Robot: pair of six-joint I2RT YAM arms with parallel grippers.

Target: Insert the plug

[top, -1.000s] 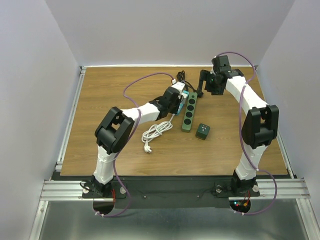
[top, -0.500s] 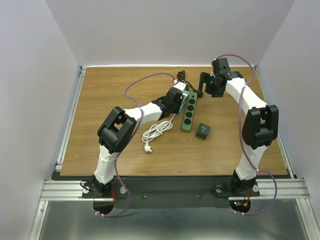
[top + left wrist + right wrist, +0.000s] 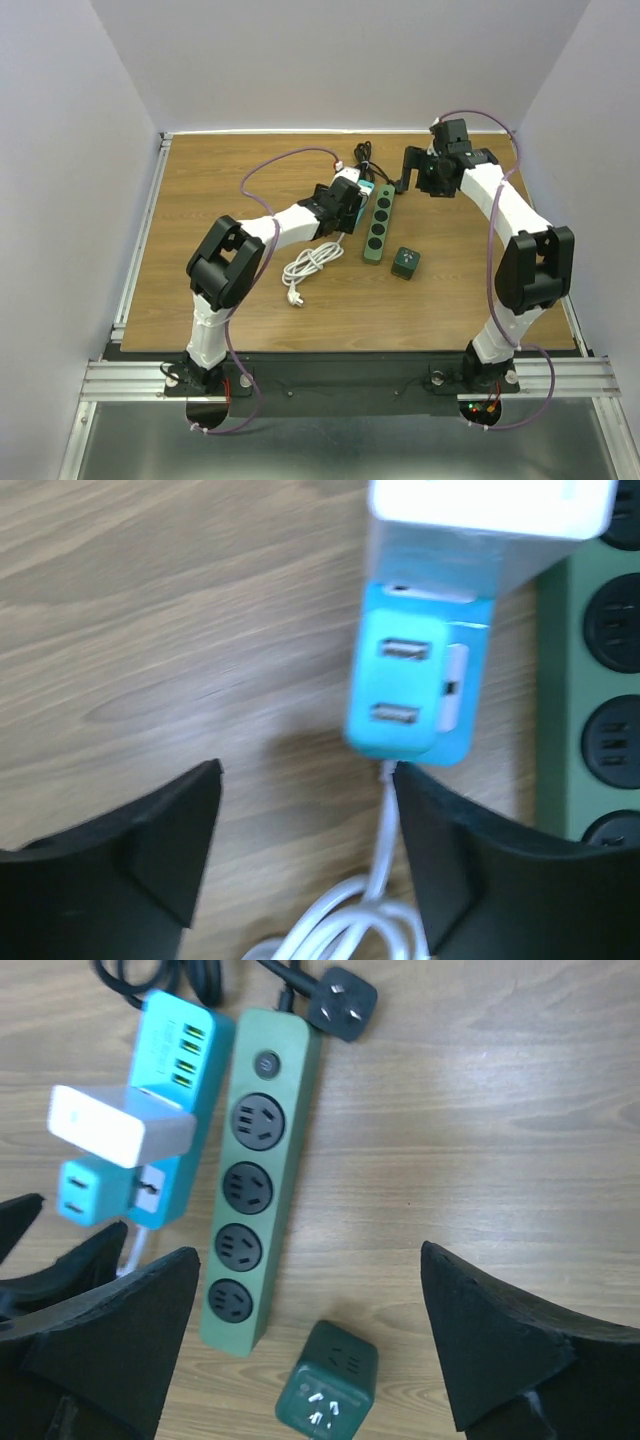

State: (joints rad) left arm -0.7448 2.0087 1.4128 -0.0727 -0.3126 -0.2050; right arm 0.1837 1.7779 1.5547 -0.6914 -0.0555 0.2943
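Note:
A white plug block (image 3: 120, 1126) sits pushed into the blue socket strip (image 3: 172, 1080), standing up from its face. In the left wrist view the same white plug (image 3: 490, 505) is at the top edge, above the blue strip's (image 3: 410, 680) USB end. My left gripper (image 3: 305, 850) is open just in front of that end, touching nothing, with a white cable (image 3: 385, 875) running by its right finger. From above, the left gripper (image 3: 345, 205) is beside the blue strip (image 3: 366, 189). My right gripper (image 3: 308, 1260) hangs open and empty above the table; from above it (image 3: 410, 170) is near the far end.
A green power strip (image 3: 380, 222) with several sockets lies right of the blue one. A green cube adapter (image 3: 404, 262) stands near its front end. A black plug (image 3: 345, 1000) and black cord lie at the back. The coiled white cable (image 3: 312, 262) ends in a loose plug (image 3: 294, 297).
My left gripper has opened and drawn back a little from the white plug, which stays in the blue strip. The right gripper has opened wider and its arm has shifted slightly right.

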